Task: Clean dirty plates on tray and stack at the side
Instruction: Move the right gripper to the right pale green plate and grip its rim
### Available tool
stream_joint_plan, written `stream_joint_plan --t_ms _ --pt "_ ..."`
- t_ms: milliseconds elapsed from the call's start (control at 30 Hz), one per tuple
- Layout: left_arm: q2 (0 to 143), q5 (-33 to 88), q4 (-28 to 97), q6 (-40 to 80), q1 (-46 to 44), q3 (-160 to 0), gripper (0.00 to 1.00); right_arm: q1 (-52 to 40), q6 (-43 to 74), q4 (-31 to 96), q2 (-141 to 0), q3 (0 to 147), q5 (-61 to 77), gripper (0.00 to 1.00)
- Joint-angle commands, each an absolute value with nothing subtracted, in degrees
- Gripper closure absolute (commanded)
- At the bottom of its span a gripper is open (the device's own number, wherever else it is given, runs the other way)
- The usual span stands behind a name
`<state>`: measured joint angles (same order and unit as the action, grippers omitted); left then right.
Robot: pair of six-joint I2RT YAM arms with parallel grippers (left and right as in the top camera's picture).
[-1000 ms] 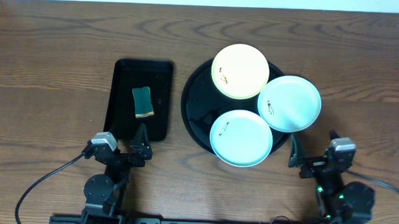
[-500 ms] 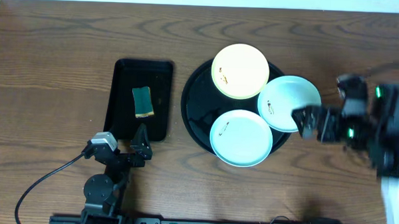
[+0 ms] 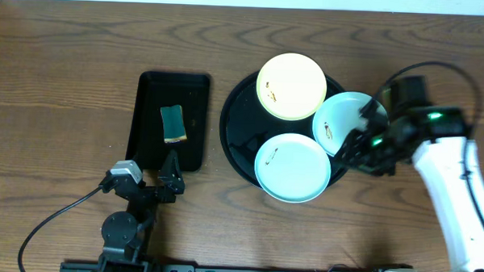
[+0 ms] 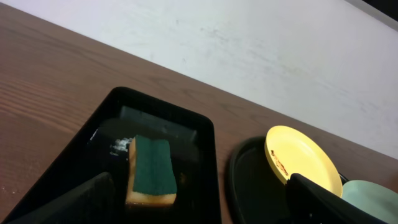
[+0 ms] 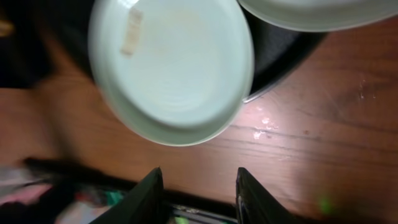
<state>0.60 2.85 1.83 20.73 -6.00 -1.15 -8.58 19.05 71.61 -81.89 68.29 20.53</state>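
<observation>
Black tray (image 3: 238, 124): carries three plates (image 3: 292, 168).
Left fingers (image 4: 87, 199): wide apart, empty.
Right fingers (image 5: 144, 194): parted, empty, above table (image 5: 323, 143).

right arm (image 3: 446, 171) covers right side of right mint plate (image 3: 338, 123); right wrist view: top edge cuts it, left part blurred; smudges (image 3: 268, 90) too small to tell.

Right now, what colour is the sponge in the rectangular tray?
The sponge is dark green over yellow; clearest in the left wrist view.
</observation>
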Motion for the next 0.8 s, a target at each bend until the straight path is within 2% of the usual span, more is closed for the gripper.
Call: stream_joint_plan --t_ms 0,233,767 --pt "0.3 2.4 3.9 20.0 -5.8 -0.2 0.12 -14.6 29.1 67.4 -81.2 61.9 10.0 0.63" --pt "0.3 2.4 3.9 19.9 -5.8 -0.2 0.12 -21.6 38.8 55.2 -81.3 51.0 5.7 0.61" --pt "0.3 2.4 3.9 19.9 -5.8 -0.2 0.12 -23.0 46.7 38.5 -81.3 42.1 3.2 0.7"
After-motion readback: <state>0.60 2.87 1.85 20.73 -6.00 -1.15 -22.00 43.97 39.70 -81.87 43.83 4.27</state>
